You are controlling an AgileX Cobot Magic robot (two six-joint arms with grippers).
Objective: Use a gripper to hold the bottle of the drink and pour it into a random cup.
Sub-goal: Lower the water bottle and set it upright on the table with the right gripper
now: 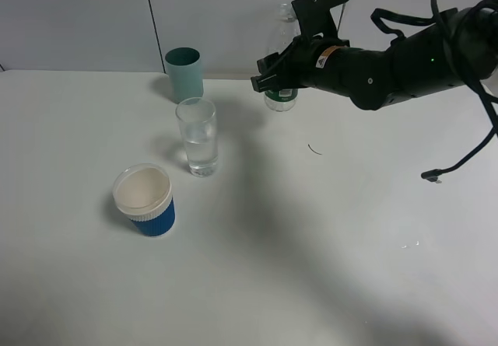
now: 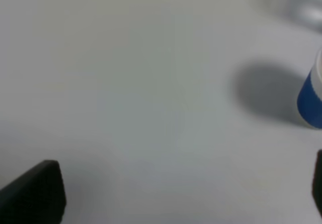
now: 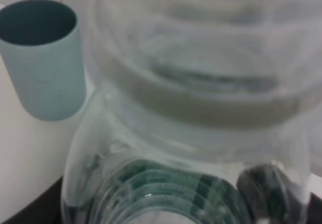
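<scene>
The bottle of the drink (image 1: 281,97) stands upright at the back of the table, clear with a dark green label and no cap. My right gripper (image 1: 268,80) is around its middle, shut on it. In the right wrist view the bottle (image 3: 191,133) fills the frame, its green label low down. The cup (image 1: 197,136), a tall clear glass, stands left of the bottle with some clear liquid in it. My left gripper (image 2: 176,194) is open and empty above bare table; only its finger (image 2: 35,194) and a dark sliver at the frame's edge show.
A teal cup (image 1: 184,74) stands behind the glass, and shows in the right wrist view (image 3: 43,58). A blue ribbed cup with a white rim (image 1: 144,200) stands in front of it, seen in the left wrist view (image 2: 312,98). A loose cable end (image 1: 432,176) hangs at right.
</scene>
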